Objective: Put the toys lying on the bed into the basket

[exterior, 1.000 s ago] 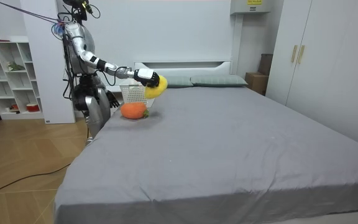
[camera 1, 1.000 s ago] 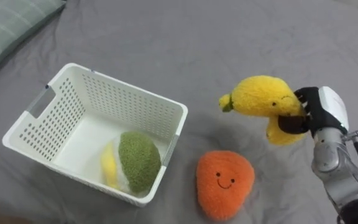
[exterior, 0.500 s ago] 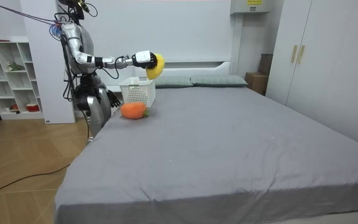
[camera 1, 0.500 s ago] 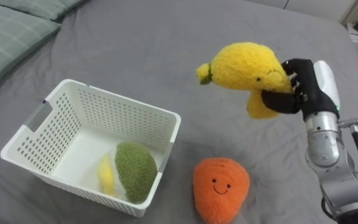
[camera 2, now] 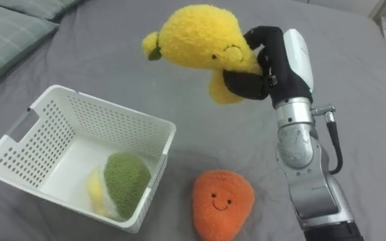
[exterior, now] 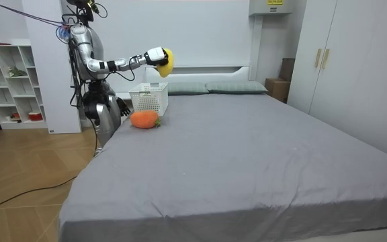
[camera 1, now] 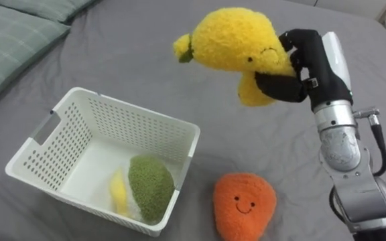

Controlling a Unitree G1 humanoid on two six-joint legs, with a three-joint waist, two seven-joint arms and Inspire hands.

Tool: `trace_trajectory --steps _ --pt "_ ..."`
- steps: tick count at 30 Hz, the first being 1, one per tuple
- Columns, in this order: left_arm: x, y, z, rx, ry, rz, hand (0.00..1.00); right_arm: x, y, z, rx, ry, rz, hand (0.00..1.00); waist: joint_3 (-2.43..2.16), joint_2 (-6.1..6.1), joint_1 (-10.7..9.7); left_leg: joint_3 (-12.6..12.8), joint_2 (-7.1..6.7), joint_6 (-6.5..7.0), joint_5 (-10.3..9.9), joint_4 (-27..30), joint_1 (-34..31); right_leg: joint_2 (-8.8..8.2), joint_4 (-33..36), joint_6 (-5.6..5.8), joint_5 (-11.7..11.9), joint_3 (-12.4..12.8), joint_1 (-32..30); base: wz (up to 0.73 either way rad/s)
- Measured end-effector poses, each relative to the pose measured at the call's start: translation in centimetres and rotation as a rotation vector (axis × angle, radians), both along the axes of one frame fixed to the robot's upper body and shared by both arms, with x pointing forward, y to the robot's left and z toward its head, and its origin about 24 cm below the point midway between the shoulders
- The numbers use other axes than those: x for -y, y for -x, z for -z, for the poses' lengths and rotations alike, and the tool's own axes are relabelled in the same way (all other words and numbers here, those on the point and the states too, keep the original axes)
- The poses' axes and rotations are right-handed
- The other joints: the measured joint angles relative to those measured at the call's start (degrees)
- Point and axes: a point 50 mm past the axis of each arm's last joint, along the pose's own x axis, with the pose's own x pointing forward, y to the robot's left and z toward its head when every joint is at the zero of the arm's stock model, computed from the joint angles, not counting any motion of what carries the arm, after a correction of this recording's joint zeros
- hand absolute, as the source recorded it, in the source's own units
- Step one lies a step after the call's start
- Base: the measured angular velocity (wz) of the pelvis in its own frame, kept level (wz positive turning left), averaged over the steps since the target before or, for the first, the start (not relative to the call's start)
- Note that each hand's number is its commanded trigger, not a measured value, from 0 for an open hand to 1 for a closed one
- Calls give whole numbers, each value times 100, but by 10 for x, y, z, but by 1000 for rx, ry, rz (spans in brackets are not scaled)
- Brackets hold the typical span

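My right hand is shut on a yellow plush toy and holds it high above the bed, up and to the right of the white basket. Inside the basket lie a green plush and a smaller yellow toy. An orange plush with a smiling face rests on the grey sheet just right of the basket. In the room view I stand at the bed's edge beside the basket.
Green striped pillows lie at the upper left, beyond the basket. The grey bed stretches wide to the room view's right. A white shelf unit and wardrobe doors stand around the room.
My right arm has lifted the yellow plush higher and carried it leftward, closer to above the basket. The basket and the orange plush stay put.
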Motion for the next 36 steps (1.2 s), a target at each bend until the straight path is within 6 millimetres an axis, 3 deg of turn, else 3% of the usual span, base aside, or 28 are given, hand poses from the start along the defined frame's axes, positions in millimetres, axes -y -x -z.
trace_trajectory --steps 9,13,15,18,22,27,28,30,31,32,33,36 --pt "4 2 2 -13 1 17 0 -19 1 5 -41 16 -80 100 -13 -16 111 -33 -1 2 -4 -2 -4 -2 2 1 0 -16 5 0" --pt "4 -2 0 -9 -15 52 0 -28 1 7 -69 29 -125 100 -65 -110 183 -50 -1 1 -4 10 -59 0 4 1 0 -18 -44 0" --pt "4 -5 0 -5 -15 59 0 -33 1 8 -78 35 -145 100 -69 -146 236 -60 -4 2 -4 11 -59 0 4 1 0 -17 -41 2" --pt "6 -8 0 -5 -10 72 0 -43 2 9 -91 44 -189 100 -60 -154 262 -121 -15 3 -5 25 -70 -7 3 5 3 -25 -13 9" --pt "9 -13 -1 2 -7 97 0 -56 1 8 -108 10 -253 100 2 -114 406 -145 -12 3 -6 22 -79 -9 0 5 3 -81 -4 3" --pt "11 -16 -1 7 -1 109 0 -74 4 11 -128 -11 -313 100 35 -69 512 -189 -11 2 -5 26 -110 -10 -3 6 2 -137 -15 5" --pt "11 -17 -1 8 0 111 0 -76 4 11 -134 -10 -323 95 35 -73 541 -189 -12 2 -5 27 -117 -10 -4 6 2 -138 -24 0" --pt "11 -17 -1 7 -2 115 0 -82 3 11 -146 1 -348 44 34 -78 565 -201 -15 2 -4 32 -117 -11 -5 6 2 -146 -22 2" --pt "11 -18 -1 9 -4 117 0 -86 4 12 -153 7 -366 44 37 -88 568 -210 -15 2 -4 32 -117 -11 -5 6 2 -156 -21 5" --pt "10 -18 -1 9 -5 118 0 -88 5 13 -157 10 -375 7 39 -93 574 -217 -16 2 -4 31 -118 -11 -5 6 2 -159 -21 0" --pt "10 -18 -1 9 -7 121 0 -91 6 16 -170 17 -393 0 41 -106 598 -219 -16 2 -4 29 -116 -10 -5 6 2 -158 -21 0" --pt "12 -23 -2 18 -8 129 0 -95 6 25 -210 29 -406 0 38 -153 713 -228 -17 2 -4 24 -131 -10 -7 8 1 -156 -41 2"
